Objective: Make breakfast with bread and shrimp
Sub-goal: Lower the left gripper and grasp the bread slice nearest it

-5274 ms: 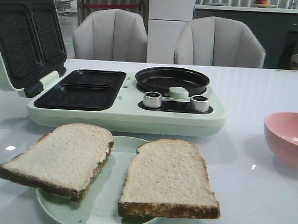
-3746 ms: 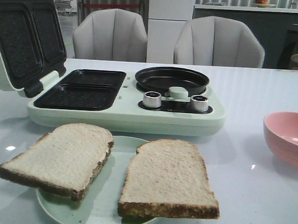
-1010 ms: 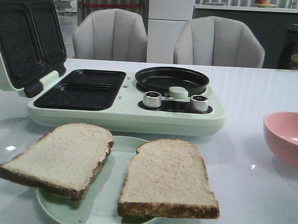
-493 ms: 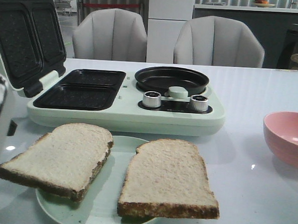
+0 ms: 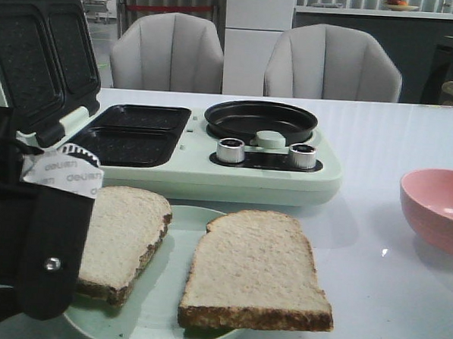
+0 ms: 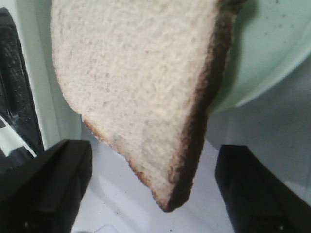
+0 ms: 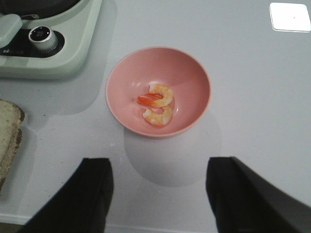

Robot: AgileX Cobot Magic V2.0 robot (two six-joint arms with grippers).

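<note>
Tan, dark-crusted bread slice (image 6: 141, 92) on the pale green plate (image 6: 272, 58) sits between your left gripper's (image 6: 153, 187) spread black fingers (image 6: 46, 187), untouched. Your right gripper (image 7: 158, 194) hangs open over the white table (image 7: 262, 97), the orange-pink shrimp (image 7: 156, 103) lying in the pink bowl (image 7: 194, 77) just ahead.

2 bread slices (image 5: 255, 270) (image 5: 124, 236), 2 shrimp (image 7: 158, 95) (image 7: 158, 116), 1 bowl (image 7: 194, 77), 1 plate (image 5: 169, 318), 2 knobs (image 5: 231, 150) (image 5: 303, 156).
</note>
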